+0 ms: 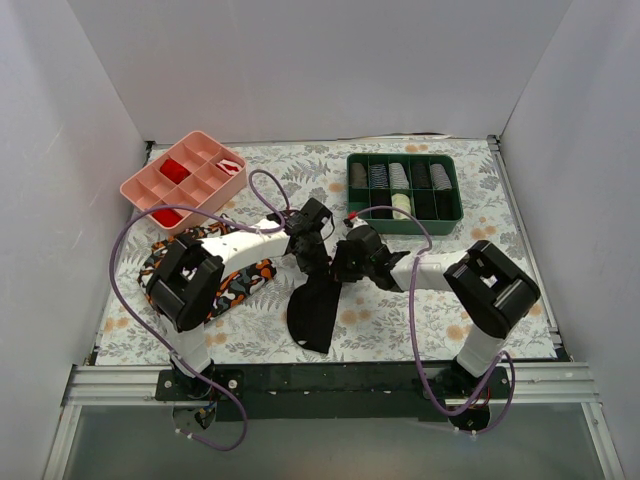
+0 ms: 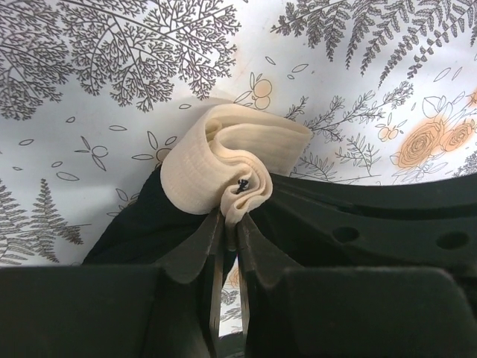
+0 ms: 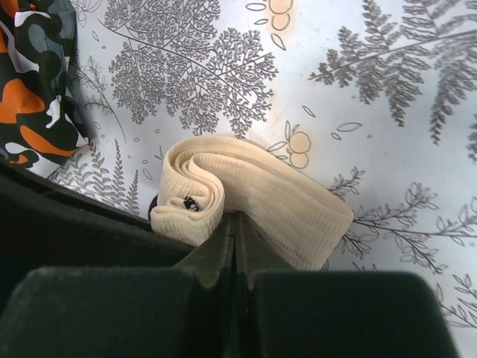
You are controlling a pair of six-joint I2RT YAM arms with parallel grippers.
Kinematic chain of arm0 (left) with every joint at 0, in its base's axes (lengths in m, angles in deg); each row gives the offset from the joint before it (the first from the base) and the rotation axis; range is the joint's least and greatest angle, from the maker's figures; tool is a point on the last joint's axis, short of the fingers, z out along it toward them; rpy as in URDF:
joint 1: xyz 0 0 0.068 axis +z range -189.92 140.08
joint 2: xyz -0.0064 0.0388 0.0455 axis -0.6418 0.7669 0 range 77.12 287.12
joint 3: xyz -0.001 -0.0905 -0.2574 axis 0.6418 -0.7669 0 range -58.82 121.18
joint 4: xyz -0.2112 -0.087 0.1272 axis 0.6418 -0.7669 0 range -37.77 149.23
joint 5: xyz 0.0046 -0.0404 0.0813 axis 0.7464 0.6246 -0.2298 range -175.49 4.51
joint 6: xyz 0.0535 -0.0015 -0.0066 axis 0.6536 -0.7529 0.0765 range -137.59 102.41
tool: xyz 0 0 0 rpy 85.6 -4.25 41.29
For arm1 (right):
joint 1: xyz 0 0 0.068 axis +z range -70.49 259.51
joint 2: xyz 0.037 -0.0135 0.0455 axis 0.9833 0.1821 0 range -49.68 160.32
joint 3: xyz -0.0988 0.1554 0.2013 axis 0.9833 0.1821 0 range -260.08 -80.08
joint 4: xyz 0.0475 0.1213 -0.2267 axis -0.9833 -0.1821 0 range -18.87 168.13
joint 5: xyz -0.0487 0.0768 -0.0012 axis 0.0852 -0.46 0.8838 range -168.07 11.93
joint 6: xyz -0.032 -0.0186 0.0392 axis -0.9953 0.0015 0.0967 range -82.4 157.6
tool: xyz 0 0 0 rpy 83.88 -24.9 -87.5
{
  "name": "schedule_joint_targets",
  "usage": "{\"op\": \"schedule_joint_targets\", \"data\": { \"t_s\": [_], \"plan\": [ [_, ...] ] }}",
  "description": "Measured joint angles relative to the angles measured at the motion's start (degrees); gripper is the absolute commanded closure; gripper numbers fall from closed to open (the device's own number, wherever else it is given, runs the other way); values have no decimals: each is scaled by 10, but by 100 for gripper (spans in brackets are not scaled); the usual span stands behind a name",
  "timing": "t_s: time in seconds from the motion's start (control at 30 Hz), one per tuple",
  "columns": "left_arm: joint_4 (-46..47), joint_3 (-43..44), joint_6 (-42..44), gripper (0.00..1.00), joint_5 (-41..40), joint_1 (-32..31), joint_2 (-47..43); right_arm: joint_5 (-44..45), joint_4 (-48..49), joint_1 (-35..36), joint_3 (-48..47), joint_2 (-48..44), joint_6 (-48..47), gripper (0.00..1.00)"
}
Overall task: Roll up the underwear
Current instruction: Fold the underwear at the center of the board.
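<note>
The underwear [image 1: 315,310] lies mid-table, black fabric trailing toward the near edge. Its cream waistband is curled up at the far end between both grippers. In the left wrist view my left gripper [image 2: 232,218] is shut on a pinched fold of the waistband [image 2: 238,156], with black fabric [image 2: 138,224] below it. In the right wrist view my right gripper [image 3: 235,224] is shut, its tips nipping the lower edge of the curled waistband [image 3: 261,194]. From above, the left gripper [image 1: 312,252] and the right gripper [image 1: 343,264] nearly touch.
An orange, black and white patterned cloth [image 1: 215,278] lies under the left arm, also showing in the right wrist view [image 3: 30,82]. A pink compartment tray [image 1: 185,180] stands at the back left, a green tray [image 1: 404,186] of rolled items at the back right.
</note>
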Motion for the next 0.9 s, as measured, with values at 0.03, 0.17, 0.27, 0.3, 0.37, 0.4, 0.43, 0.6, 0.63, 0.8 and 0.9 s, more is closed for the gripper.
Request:
{"op": "schedule_joint_targets", "data": {
  "t_s": [0.03, 0.17, 0.27, 0.3, 0.37, 0.4, 0.43, 0.6, 0.63, 0.8, 0.9],
  "plan": [
    [4, -2, -3, 93, 3, 0, 1, 2, 6, 0, 6, -3, 0, 93],
    [23, -10, -12, 93, 16, 0, 11, 10, 9, -2, 26, -23, -3, 81],
    [36, -17, -17, 94, 25, 0, 25, 21, -1, -2, 38, -43, -8, 64],
    [38, -19, -19, 94, 27, 0, 26, 27, -10, -3, 40, -49, -12, 63],
    [44, -22, -21, 94, 30, 0, 26, 36, -28, -5, 41, -62, -19, 62],
    [48, -22, -22, 94, 32, 0, 27, 41, -38, -5, 41, -68, -22, 62],
    [51, -22, -23, 94, 35, 0, 28, 45, -48, -5, 41, -73, -24, 63],
    [65, -22, -23, 94, 42, -2, 31, 68, -96, -4, 40, -103, -33, 84],
    [66, -22, -23, 94, 42, -3, 31, 70, -101, -4, 40, -108, -34, 88],
    [67, -22, -22, 94, 43, -3, 32, 72, -117, -4, 40, -115, -37, 99],
    [65, -20, -20, 95, 43, -3, 33, 72, -122, -4, 40, -110, -38, 99]
  ]
}}
